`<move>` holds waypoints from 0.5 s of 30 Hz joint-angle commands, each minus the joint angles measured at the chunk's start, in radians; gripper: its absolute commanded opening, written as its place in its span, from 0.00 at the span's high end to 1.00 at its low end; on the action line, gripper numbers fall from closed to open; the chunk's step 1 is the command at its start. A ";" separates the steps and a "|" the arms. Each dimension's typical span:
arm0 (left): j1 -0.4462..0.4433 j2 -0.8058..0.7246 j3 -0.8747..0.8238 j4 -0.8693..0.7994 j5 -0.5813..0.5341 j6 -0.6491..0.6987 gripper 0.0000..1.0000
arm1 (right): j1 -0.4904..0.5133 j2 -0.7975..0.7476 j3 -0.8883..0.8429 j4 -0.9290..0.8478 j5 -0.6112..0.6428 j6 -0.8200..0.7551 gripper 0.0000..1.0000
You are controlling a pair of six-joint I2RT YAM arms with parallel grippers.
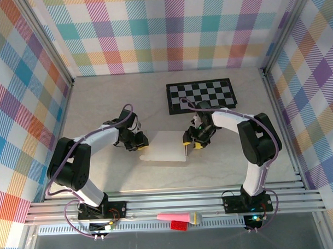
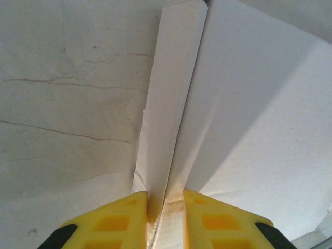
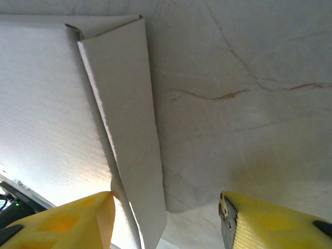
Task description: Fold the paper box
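Top view, paper box (image 1: 164, 146): lies flat in the middle of the table (image 1: 100, 94), between the two arms, so each can reach one side.
Top view, left gripper (image 1: 138, 142): sits right at the box's left edge, to work that side flap.
Top view, right gripper (image 1: 190, 144): sits at the box's right edge, for the other flap.
Top view, checkerboard mat (image 1: 201, 95): lies at the back, a little right of centre, apart from the box and out of the way.
Left wrist view, left flap (image 2: 168, 104): stands up from the flat part of the box, bent along its fold.
Left wrist view, left gripper (image 2: 165, 207): closing on the flap's end, yellow fingers (image 2: 111, 220) on both sides, likely to keep that wall upright.
Right wrist view, right flap (image 3: 127, 129): stands up, leans a bit, just beside one yellow finger.
Right wrist view, right gripper (image 3: 166, 218): released, fingers wide apart, nothing pinched; looks ready to leave that wall alone or to grab it.
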 commanded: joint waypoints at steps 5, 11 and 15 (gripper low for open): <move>-0.043 -0.005 -0.027 -0.019 -0.026 -0.048 0.81 | -0.059 -0.026 -0.034 0.052 -0.065 -0.065 0.39; -0.051 -0.010 -0.025 -0.028 -0.032 -0.046 0.82 | -0.067 -0.011 -0.048 0.077 -0.109 -0.079 0.39; -0.056 -0.007 -0.025 -0.028 -0.038 -0.044 0.83 | -0.066 -0.010 -0.068 0.113 -0.141 -0.071 0.39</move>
